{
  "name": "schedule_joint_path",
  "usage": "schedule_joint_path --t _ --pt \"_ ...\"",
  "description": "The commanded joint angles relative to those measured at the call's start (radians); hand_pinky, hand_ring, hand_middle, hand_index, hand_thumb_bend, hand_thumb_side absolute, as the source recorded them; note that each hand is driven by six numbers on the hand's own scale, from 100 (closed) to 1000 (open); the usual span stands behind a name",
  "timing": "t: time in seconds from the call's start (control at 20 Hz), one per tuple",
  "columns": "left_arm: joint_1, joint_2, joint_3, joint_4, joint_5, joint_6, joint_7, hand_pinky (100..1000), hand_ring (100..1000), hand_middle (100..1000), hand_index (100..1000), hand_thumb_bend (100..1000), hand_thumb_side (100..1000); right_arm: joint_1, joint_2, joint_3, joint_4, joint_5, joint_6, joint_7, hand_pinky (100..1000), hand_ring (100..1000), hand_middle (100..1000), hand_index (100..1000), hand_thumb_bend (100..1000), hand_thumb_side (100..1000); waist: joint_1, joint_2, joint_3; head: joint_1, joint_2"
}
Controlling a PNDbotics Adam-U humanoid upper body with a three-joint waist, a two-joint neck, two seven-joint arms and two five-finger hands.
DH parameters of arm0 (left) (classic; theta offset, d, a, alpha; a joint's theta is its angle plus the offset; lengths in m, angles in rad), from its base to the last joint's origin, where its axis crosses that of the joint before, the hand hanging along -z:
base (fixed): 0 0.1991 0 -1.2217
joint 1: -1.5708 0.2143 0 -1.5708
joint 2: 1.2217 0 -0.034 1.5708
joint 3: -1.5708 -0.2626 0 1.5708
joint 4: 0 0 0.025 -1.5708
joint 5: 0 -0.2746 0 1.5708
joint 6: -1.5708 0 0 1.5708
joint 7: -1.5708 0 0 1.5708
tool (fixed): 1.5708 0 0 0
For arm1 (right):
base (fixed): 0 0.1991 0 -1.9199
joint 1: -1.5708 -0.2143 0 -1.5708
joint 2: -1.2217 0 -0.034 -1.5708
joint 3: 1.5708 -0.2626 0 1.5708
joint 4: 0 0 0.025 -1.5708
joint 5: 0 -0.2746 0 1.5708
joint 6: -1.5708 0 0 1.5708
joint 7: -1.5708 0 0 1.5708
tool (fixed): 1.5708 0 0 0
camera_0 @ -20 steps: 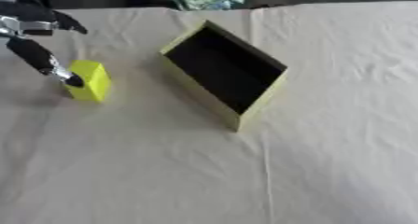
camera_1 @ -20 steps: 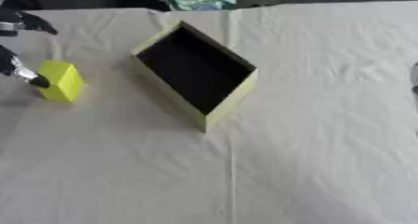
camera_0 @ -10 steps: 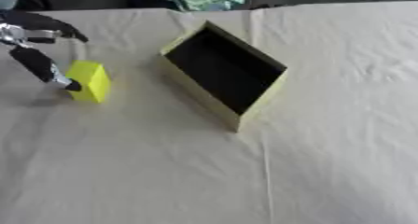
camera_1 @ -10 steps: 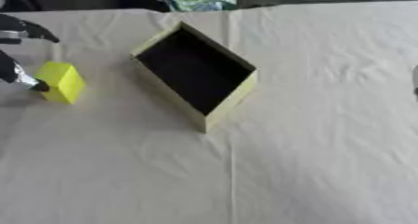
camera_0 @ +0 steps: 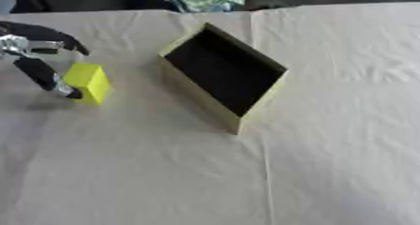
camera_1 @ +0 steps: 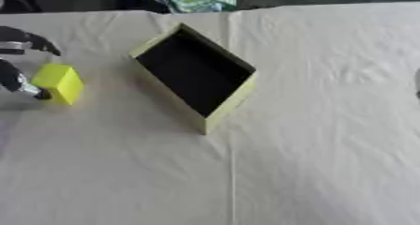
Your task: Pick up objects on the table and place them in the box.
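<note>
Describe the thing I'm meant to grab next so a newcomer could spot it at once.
Start at the open box with the dark inside, lying askew in the middle of the cloth-covered table. Look to its left, where the left hand reaches in. The small bright yellow block by the fingers is the only loose item on the cloth.

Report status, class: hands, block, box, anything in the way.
Left hand open around yellow block, fingers touching its left side. Right hand out of view. Box open, nothing in it. Cloth between clear.
</note>
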Motion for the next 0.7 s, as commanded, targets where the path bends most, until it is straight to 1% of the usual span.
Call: schedule_joint_path --t 0.05,0.1,0.35,0.5,0.55,0.6,0.7 --pt "-0.015 0.011 0.012 0.009 -0.003 -0.103 -0.087 1000 938 897 937 539 533 -0.013 -0.011 -0.008 -0.017 -0.005 -0.002 -0.001 746 751 535 818 100 718 0.012 -0.005 -0.002 0.004 -0.01" --pt "-0.015 0.008 0.013 0.012 -0.002 -0.106 -0.082 991 921 857 914 515 527 -0.012 -0.011 -0.008 -0.017 -0.005 -0.002 -0.001 746 751 534 818 100 718 0.013 -0.005 -0.003 0.004 -0.01" --pt "-0.013 -0.003 0.013 0.027 -0.01 -0.11 -0.072 977 916 857 905 481 526 -0.012 -0.006 -0.01 -0.017 -0.006 -0.002 -0.003 746 751 534 818 100 718 0.014 -0.004 -0.004 0.008 -0.009" --pt "-0.01 -0.009 0.016 0.04 -0.017 -0.11 -0.066 959 897 827 880 418 517 -0.01 -0.006 -0.012 -0.017 -0.006 -0.003 -0.006 746 751 534 818 100 718 0.013 -0.003 -0.005 0.01 -0.008" --pt "-0.009 -0.012 0.017 0.044 -0.021 -0.11 -0.063 944 880 798 866 360 511 -0.009 -0.006 -0.012 -0.017 -0.006 -0.003 -0.007 746 751 534 818 100 718 0.013 -0.003 -0.005 0.011 -0.007" --pt "-0.008 -0.015 0.018 0.048 -0.024 -0.109 -0.058 910 846 740 843 268 497 -0.009 -0.005 -0.012 -0.017 -0.006 -0.003 -0.007 746 751 534 818 100 718 0.013 -0.002 -0.005 0.011 -0.007" --pt "-0.006 -0.017 0.021 0.052 -0.026 -0.109 -0.046 884 807 672 809 148 477 -0.008 -0.005 -0.013 -0.017 -0.006 -0.003 -0.008 746 751 534 818 100 718 0.013 -0.002 -0.005 0.011 -0.007"
